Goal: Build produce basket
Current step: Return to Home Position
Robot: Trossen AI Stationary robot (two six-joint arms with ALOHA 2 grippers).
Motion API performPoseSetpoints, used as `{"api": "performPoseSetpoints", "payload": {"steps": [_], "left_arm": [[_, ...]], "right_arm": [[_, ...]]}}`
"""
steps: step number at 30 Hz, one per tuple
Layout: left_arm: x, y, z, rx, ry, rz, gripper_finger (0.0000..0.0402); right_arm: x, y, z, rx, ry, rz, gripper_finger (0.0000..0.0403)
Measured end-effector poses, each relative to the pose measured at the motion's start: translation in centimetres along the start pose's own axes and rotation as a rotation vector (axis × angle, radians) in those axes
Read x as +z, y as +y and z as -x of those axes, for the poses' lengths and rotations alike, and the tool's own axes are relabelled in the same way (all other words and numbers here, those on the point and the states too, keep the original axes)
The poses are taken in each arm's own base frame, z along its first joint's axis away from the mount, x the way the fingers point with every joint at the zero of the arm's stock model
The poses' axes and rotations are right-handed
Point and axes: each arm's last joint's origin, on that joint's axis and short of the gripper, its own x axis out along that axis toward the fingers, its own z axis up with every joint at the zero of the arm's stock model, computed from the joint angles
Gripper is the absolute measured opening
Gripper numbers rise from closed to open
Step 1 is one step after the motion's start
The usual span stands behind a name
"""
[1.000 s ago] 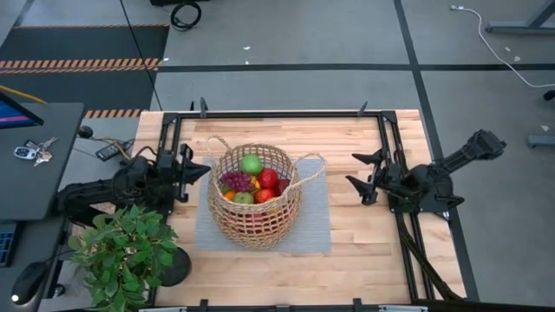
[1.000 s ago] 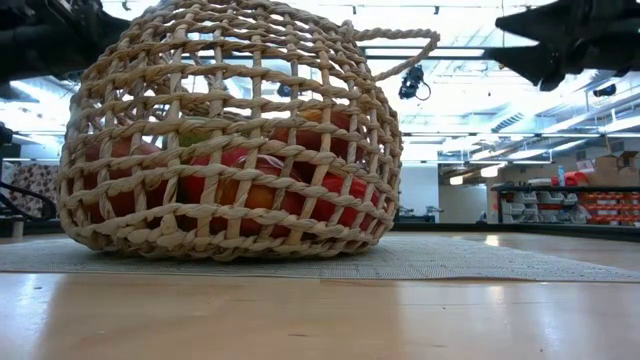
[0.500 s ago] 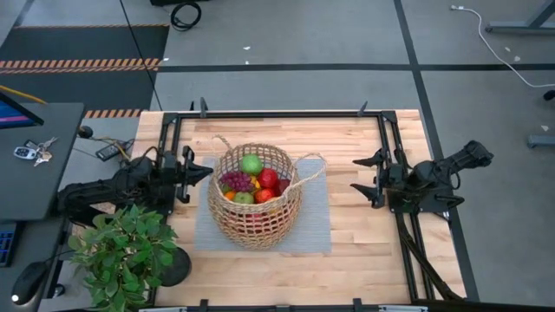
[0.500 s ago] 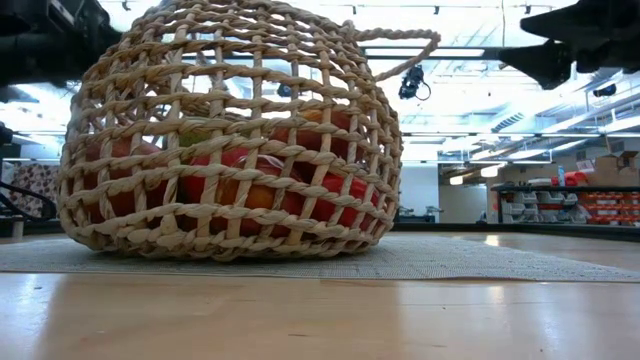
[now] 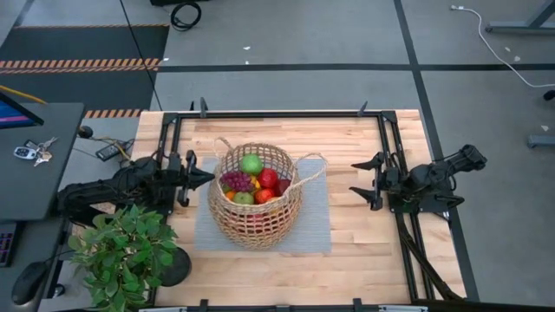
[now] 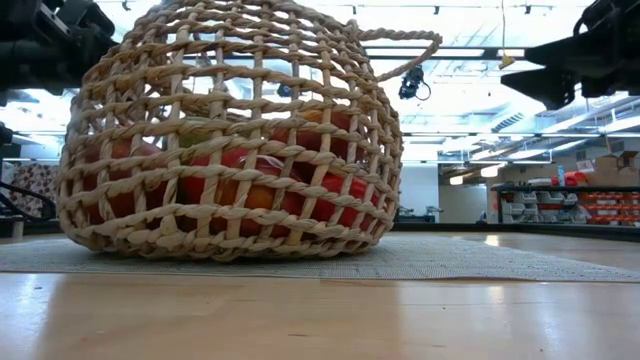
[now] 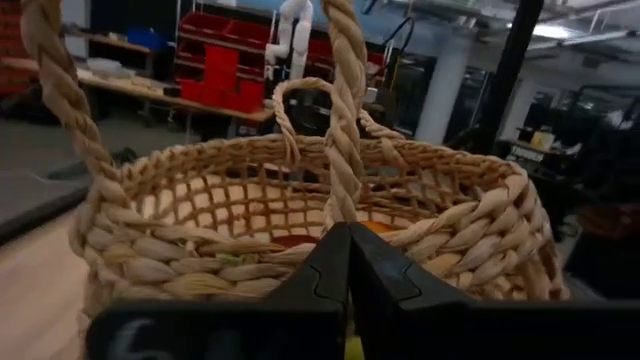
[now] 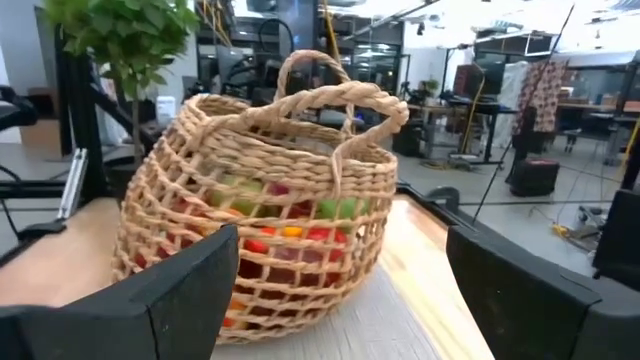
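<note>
Two tools flank the basket (image 5: 256, 230), which sits on a grey mat (image 5: 314, 221) at the middle of the table (image 5: 364, 260). Inside it lies the produce (image 5: 253, 184), with a green apple (image 5: 251, 164) uppermost and purple grapes (image 5: 236, 181) beside it. The left tool (image 5: 205, 176) hovers just beside the basket's near handle, fingers pressed together. The right tool (image 5: 356, 177) hangs well apart on the basket's opposite side, fingers spread.

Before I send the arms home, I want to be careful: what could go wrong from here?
The left arm holds its shut jaws close beside the basket, with a loop handle right in front; a careless move might snag it. The produce is well below the rim, but a tug could still spill a piece. The right arm waits apart.
</note>
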Motion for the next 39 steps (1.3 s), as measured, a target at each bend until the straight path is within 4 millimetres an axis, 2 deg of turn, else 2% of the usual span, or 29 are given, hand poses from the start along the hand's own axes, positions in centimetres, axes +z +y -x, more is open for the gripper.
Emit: {"api": "performPoseSetpoints", "payload": {"steps": [8, 13, 39], "left_arm": [[-0.16, -0.27, 0.01, -0.099, 0.031, -0.019, 0.0012], [-0.09, -0.25, 0.01, -0.090, 0.023, -0.006, 0.0017], [-0.17, -0.21, 0.01, -0.079, 0.032, 0.058, 0.0021]], "right_arm": [[-0.43, 0.11, -0.11, -0.003, -0.033, -0.042, 0.0362], [-0.42, 0.11, -0.11, -0.002, -0.034, -0.088, 0.0362], [-0.39, 0.11, -0.11, -0.002, -0.037, -0.091, 0.0362]]}}
